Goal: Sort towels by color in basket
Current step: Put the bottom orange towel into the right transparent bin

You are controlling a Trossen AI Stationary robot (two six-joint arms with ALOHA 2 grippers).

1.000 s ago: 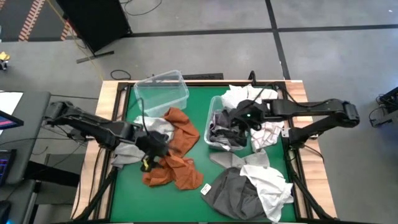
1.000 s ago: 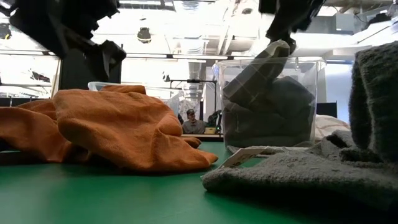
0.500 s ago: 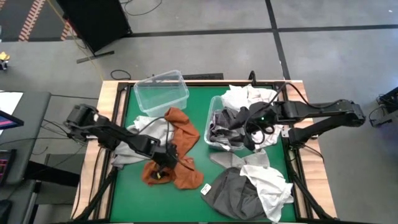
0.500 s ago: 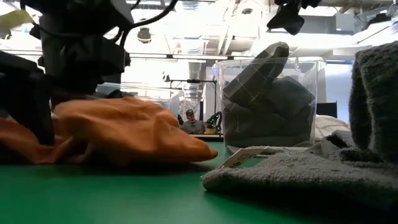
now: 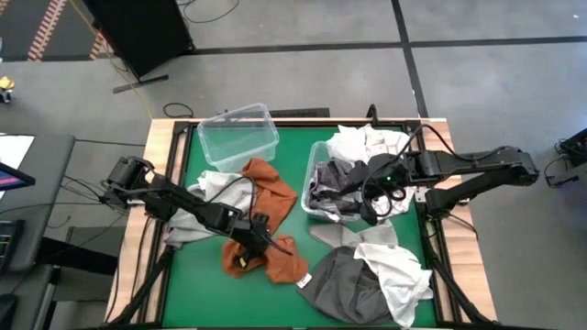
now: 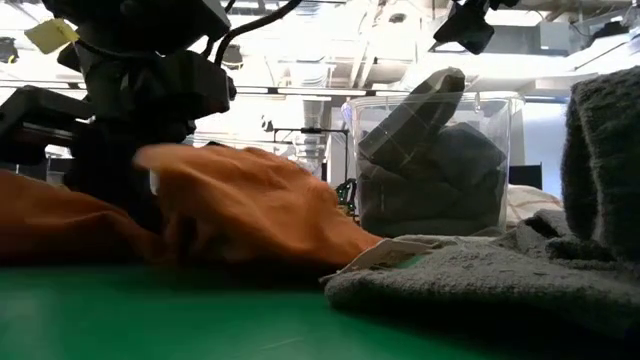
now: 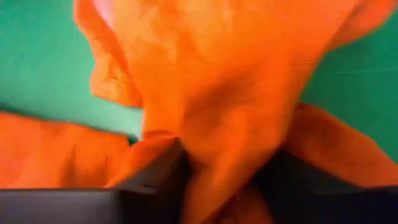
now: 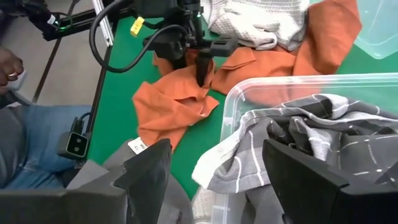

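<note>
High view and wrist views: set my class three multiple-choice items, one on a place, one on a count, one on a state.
1. Where is the left gripper? A off the table; B on the rust orange towel; C on the floor.
2. How many clear bins stand on the table? A one; B two; C four.
3. The right gripper is: A open; B shut on a white towel; C out of view.

Answers: B, orange cloth lies between its fingers. B, one empty bin and one full bin of grey towels. A, its fingers stand apart with nothing between.
</note>
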